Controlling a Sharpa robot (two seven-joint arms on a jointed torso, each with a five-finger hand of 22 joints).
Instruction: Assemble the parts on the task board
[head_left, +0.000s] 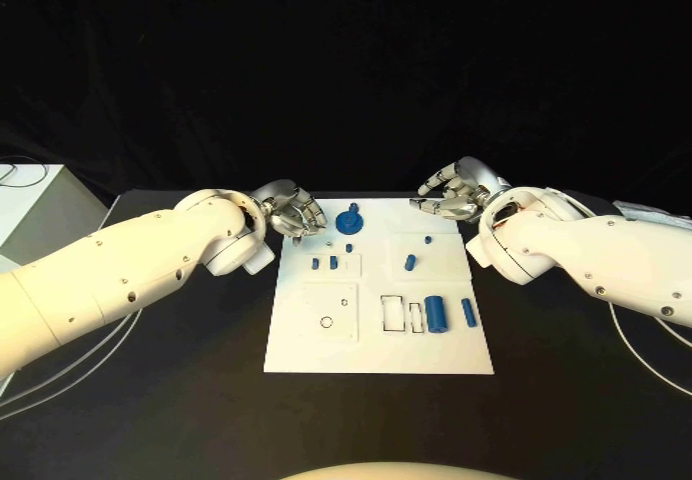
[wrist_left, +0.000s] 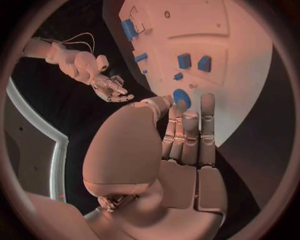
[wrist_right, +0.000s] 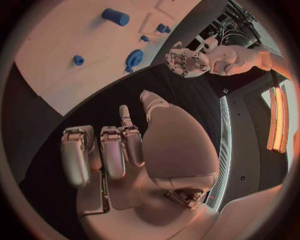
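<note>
Blue parts on white task board, black table.

- A robotics lab bench: black table against dark drapes.
- White task board laid out with small blue parts.
- Cables trailing alongside.

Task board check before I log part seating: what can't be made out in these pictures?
- Small parts: head view, too small to tell seated or loose.
- Task board: left wrist view, left hand covers its near corner.
- Task board, right wrist view: cut by the circle's rim.
</note>
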